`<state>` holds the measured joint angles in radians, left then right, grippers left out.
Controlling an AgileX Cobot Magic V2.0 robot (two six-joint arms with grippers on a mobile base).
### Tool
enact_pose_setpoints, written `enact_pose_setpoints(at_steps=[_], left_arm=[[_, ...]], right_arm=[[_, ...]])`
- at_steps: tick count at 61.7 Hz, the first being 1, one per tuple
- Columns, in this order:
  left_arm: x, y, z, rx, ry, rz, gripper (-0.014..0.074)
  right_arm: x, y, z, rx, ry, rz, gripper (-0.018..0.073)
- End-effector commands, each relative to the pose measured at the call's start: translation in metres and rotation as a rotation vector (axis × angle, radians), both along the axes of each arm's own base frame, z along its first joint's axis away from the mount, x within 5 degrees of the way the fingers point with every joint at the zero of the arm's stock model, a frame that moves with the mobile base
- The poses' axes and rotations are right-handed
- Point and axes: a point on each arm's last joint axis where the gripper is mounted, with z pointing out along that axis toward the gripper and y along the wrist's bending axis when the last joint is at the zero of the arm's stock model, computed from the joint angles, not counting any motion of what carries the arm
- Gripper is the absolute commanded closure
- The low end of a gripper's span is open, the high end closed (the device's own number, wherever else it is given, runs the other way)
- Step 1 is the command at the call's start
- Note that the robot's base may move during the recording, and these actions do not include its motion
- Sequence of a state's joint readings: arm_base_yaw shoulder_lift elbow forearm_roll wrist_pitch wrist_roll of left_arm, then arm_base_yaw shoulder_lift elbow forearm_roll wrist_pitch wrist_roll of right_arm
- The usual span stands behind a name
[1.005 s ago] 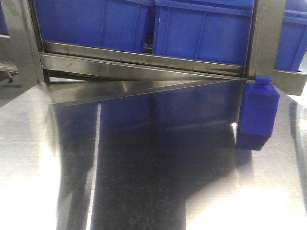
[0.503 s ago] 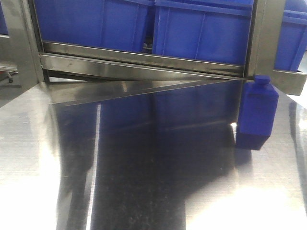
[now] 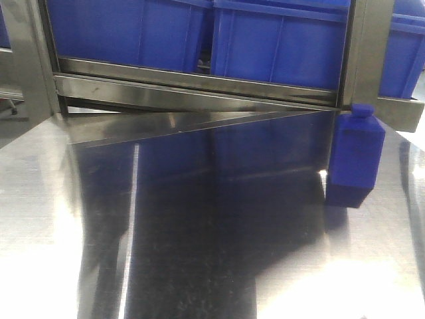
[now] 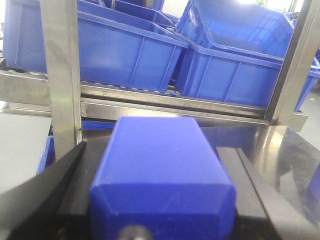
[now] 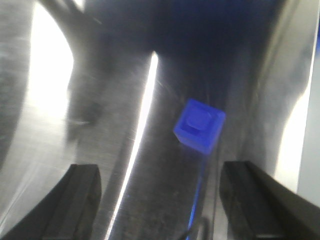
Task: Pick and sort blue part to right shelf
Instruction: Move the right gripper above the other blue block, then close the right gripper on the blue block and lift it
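A blue bottle-shaped part (image 3: 357,156) stands upright on the steel table (image 3: 199,252), at the right, just in front of the right shelf's post (image 3: 365,46). The right wrist view looks down on its capped top (image 5: 199,125). My right gripper (image 5: 162,170) is open and empty, hovering above the table, with the part ahead of its jaws and apart from them. My left gripper (image 4: 152,150) is shut on another blue part (image 4: 162,175), which fills the space between its black fingers (image 4: 65,170). It faces the shelf's metal rails (image 4: 175,102). Neither gripper shows in the front view.
Large blue bins (image 3: 279,40) sit on the shelf's rails (image 3: 199,93), and they also show in the left wrist view (image 4: 230,70). A steel upright (image 4: 62,75) stands close ahead of the left gripper on its left. The table surface is shiny and reflective.
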<state>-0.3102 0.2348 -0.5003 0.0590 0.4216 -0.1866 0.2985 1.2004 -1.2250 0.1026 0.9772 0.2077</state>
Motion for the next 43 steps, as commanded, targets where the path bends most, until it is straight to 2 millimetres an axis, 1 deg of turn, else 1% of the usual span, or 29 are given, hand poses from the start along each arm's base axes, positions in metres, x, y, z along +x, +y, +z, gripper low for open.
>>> enact_pose_setpoints(at_steps=[1, 2, 7, 13, 17, 28, 43], left_arm=[[-0.001, 0.000, 0.017, -0.027, -0.112, -0.011, 0.0263], [-0.001, 0.000, 0.017, -0.027, -0.112, -0.011, 0.0263], [-0.001, 0.000, 0.017, -0.027, -0.112, -0.011, 0.0263], [-0.001, 0.000, 0.017, -0.027, -0.112, -0.011, 0.0263], [-0.001, 0.000, 0.017, -0.027, -0.112, -0.011, 0.0263], [-0.001, 0.000, 0.017, -0.026, -0.109, -0.010, 0.0263], [-0.001, 0.000, 0.017, -0.026, -0.109, -0.010, 0.0263]], right_arm=[[0.025, 0.002, 0.007, -0.009, 0.036, -0.105, -0.0013], [0.034, 0.003, 0.001, -0.031, 0.071, -0.118, -0.0012], [0.055, 0.006, -0.012, -0.089, 0.155, -0.144, -0.0012], [0.077, 0.013, -0.032, -0.111, 0.226, -0.143, -0.0012], [0.088, 0.018, -0.044, -0.097, 0.249, -0.144, -0.0012], [0.109, 0.025, -0.076, -0.111, 0.313, -0.143, -0.0012], [0.125, 0.030, -0.102, -0.123, 0.345, -0.142, -0.0012]])
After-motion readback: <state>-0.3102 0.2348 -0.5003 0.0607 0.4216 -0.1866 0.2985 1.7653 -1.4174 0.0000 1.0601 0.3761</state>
